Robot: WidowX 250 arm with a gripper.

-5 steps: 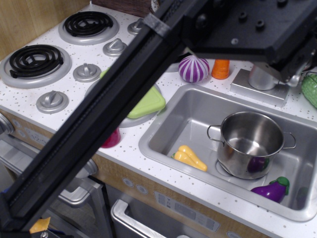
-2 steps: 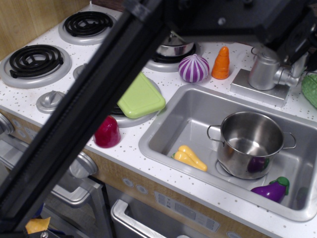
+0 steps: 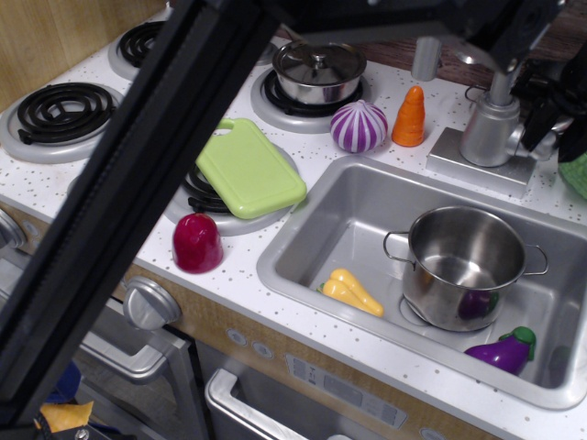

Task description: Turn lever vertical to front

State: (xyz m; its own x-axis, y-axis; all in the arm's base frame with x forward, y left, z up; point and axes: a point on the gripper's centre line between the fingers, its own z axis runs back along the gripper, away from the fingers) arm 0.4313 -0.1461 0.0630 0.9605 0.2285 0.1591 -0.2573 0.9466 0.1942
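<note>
Black robot arm [image 3: 138, 211]: crosses the left half diagonally. Green cutting board [image 3: 249, 170]: on a burner. Red object [image 3: 198, 244]: on the counter edge below it. Lidded pot [image 3: 320, 71]: rear burner. Purple onion [image 3: 359, 126], orange carrot [image 3: 409, 116]: behind the sink [image 3: 312, 240]. In the sink: yellow piece [image 3: 353, 291], steel pot [image 3: 465, 266], eggplant [image 3: 503, 351]. Faucet [image 3: 491, 128]: on grey base, back right. Lever [image 3: 539, 144]: juts from the faucet's right side. Gripper [image 3: 555, 105]: dark, just beside the lever; finger spread cannot be told.
</note>
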